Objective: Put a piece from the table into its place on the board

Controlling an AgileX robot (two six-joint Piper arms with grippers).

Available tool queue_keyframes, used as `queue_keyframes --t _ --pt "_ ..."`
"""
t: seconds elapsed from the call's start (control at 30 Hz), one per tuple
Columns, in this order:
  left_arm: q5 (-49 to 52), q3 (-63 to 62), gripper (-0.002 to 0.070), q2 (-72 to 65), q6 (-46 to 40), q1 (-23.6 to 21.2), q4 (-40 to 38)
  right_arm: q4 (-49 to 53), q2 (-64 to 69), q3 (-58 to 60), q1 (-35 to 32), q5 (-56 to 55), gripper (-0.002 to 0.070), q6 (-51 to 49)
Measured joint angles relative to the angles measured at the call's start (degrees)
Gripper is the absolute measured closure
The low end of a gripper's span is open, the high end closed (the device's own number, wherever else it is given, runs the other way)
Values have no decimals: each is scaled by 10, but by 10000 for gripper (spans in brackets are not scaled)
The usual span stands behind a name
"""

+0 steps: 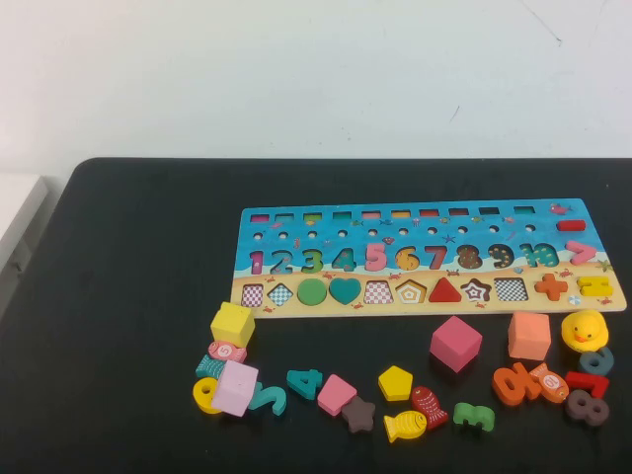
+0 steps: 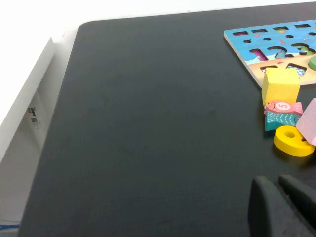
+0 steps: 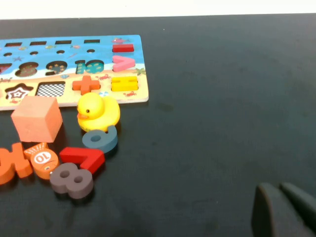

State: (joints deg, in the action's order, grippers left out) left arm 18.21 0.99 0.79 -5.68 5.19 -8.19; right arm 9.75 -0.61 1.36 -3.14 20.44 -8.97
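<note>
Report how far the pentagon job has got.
Nothing is done yet. The yellow pentagon lies loose on the black table, below the board; its pentagon slot in the tan strip is unfilled. Nothing is in hand: the left pincer and right pincer hover at their own sides, away from the pieces. Left: reach, grasp, place.

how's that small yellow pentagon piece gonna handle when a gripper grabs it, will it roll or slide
The pentagon piece lies flat on the black table, so it likely won't roll. Being thin, it offers little edge to pinch and may slide when nudged. Its solid painted look suggests stiff and light. Neighbours sit close, such as the red fish. The left gripper and right gripper are both off to the sides.
</note>
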Motion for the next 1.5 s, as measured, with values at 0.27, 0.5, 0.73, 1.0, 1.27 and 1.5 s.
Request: queue_keyframes --t 0.27,0.5,0.73,1.0,1.27,1.5 --pt "0 0 677 0 1 0 -31 0 0 0 0 0 657 0" --pt "0 0 676 0 1 0 -46 0 0 0 0 0 657 0" --pt "0 0 676 0 2 0 -48 0 0 0 0 0 657 0" --pt "-4 1 676 0 57 0 -217 0 0 0 0 0 657 0" --pt "-25 1 676 0 90 0 -456 0 0 0 0 0 657 0" --pt "-25 -5 676 0 15 0 -477 0 0 0 0 0 657 0"
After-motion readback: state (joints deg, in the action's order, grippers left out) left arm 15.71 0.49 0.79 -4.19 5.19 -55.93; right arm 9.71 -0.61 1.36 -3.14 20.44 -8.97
